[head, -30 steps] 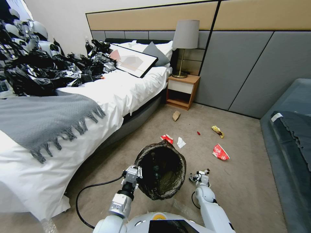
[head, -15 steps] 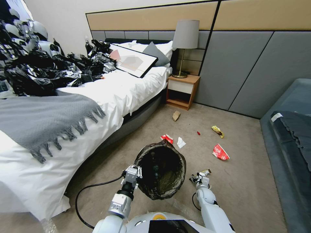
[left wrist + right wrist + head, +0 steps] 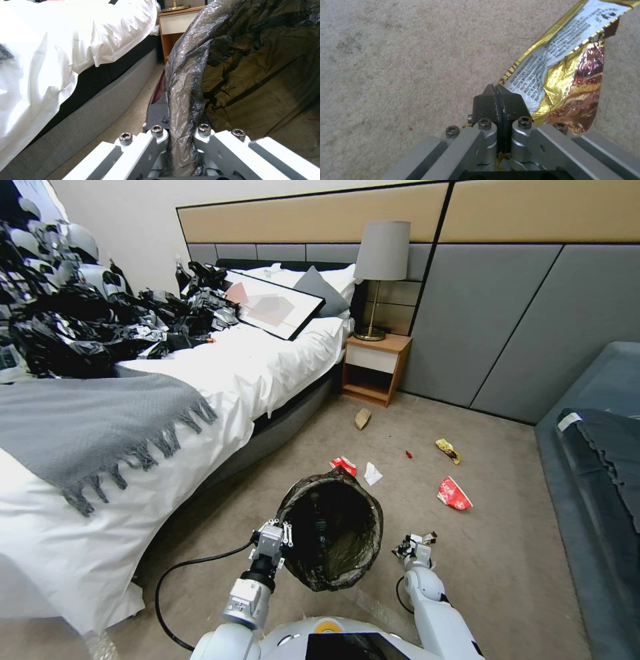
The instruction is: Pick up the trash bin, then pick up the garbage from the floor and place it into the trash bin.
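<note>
Here the left gripper is clamped on the rim of the small round trash bin with its crinkly black bag liner, pinching liner and wall together at the bin's nine o'clock edge so the mouth tilts up and stays open for loading. At the bin's three o'clock, just beside it, the right gripper has its dark pads pressed tight on a crumpled gold-and-brown snack-bar wrapper, which still lies on the beige carpet. More garbage lies farther off: a red-and-white wrapper at two o'clock, a white tissue and another red wrapper near twelve. Judging by this, the wrapper goes in next.
</note>
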Robot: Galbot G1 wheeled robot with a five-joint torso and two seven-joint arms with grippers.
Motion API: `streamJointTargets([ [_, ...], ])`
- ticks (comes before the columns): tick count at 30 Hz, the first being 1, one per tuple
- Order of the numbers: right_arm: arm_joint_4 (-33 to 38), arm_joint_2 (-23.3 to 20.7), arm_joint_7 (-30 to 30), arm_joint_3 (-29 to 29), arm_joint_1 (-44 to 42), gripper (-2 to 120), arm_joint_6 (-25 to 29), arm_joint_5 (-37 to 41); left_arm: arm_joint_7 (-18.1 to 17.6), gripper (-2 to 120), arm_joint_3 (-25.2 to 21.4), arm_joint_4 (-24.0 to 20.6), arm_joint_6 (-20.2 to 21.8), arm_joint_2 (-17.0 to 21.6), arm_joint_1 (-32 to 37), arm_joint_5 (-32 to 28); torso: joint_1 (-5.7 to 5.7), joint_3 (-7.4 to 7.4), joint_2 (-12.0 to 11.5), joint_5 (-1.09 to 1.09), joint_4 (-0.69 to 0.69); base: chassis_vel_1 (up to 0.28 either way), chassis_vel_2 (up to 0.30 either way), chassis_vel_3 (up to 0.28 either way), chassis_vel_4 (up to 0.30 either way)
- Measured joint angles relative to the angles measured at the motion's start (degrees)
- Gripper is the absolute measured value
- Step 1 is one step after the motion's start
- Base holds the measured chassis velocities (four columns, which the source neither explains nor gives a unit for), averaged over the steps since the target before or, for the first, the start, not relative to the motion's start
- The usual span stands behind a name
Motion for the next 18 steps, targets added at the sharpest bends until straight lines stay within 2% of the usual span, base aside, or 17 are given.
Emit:
streamJointTargets([
  [12,0.21,-0.01,-0.09,0.20,0.01,0,2.08,-2.44,0.03,1,0.04,0.00,-0.23,0.04,-0.11,-0.04,0.00,0.00,0.00,0.00,0.00,0.000,0.000,0.000,0.000],
  [18,5.39,-0.01,-0.09,0.14,-1.97,0,3.10,-3.35,0.05,1,0.12,0.15,-0.33,-0.03,-0.18,-0.04,0.00,0.00,0.00,-0.01,0.00,0.000,0.000,0.000,0.000],
])
